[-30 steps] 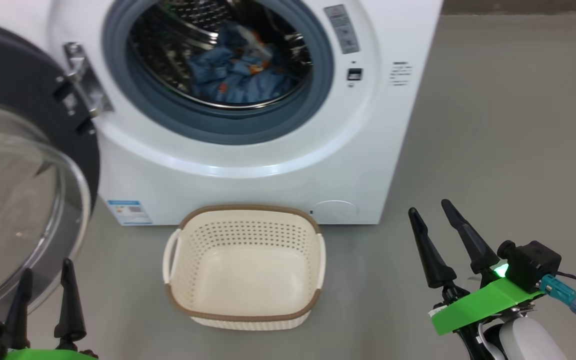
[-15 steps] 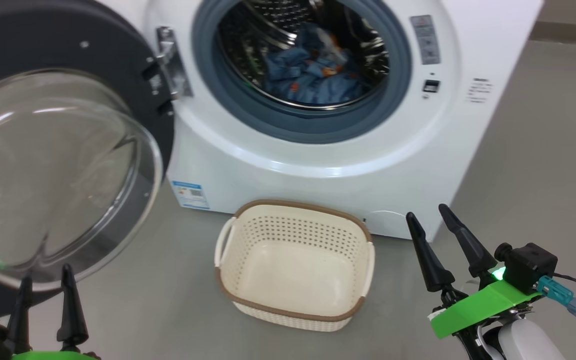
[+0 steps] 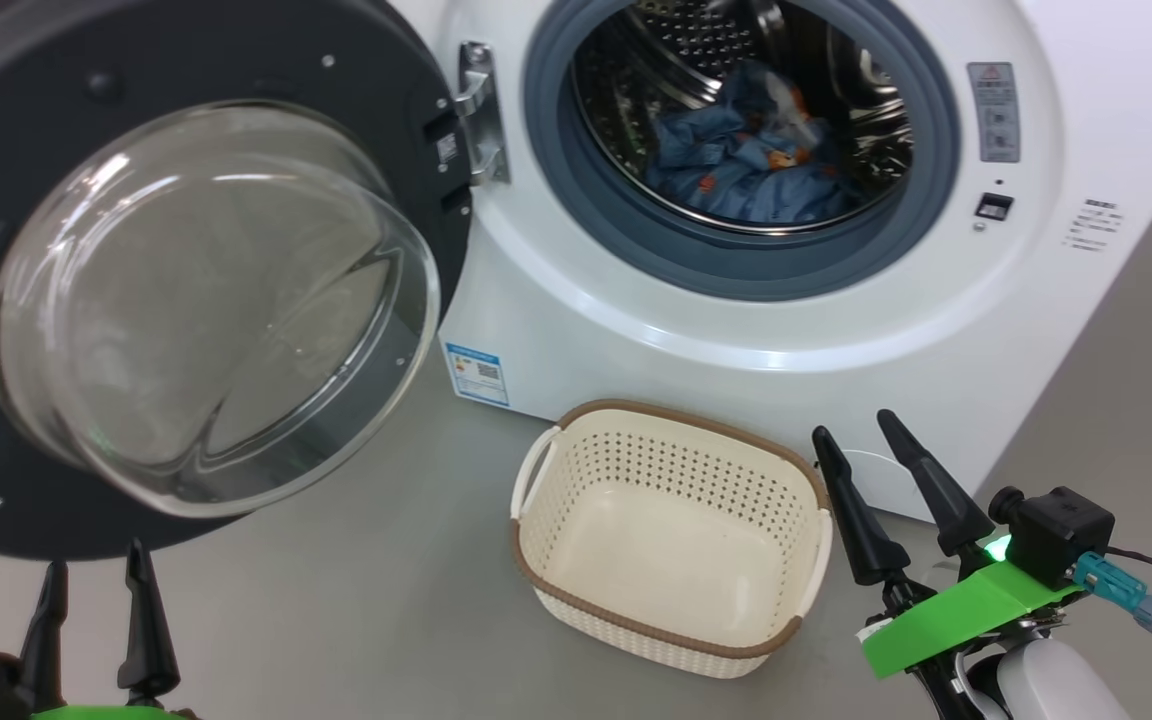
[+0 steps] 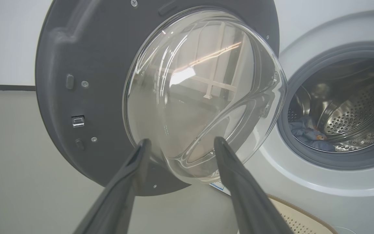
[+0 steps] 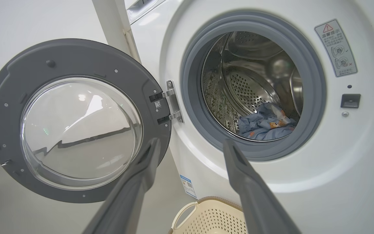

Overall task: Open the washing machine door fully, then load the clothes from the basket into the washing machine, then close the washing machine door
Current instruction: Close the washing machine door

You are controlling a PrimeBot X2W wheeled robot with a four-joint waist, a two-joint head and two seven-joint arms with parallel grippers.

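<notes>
Washing machine (image 3: 736,330) is sitting on the grey floor (image 3: 336,600), its front facing the robot. Washing machine door (image 3: 186,50) is hanging wide open to the left on its metal hinge (image 3: 481,110). The door's inner side is facing outward, and the clear glass porthole (image 3: 216,300) is bulging toward the head camera.

Clothes (image 3: 746,165) are lying in a crumpled light blue heap, with orange print showing. They are resting at the bottom of the steel drum (image 3: 696,50), inside the grey gasket (image 3: 556,170).

Basket (image 3: 671,415) is sitting on the floor just in front of the machine, below the drum opening, its cream bottom showing bare. A small blue label sticker (image 3: 477,372) is showing on the machine's lower front, left of the basket.

Left pincer (image 3: 96,556) is hovering at the lower left, released, fingers spread and grasping nothing. Its tips are pointing up near the door's lower edge, apart from it. In the left wrist view its fingers are framing the porthole's lower bulge.

Right pincer (image 3: 851,424) is hovering at the lower right, just beside the basket's right end, also released and grasping nothing. Its wrist view is looking toward the open door and drum.
</notes>
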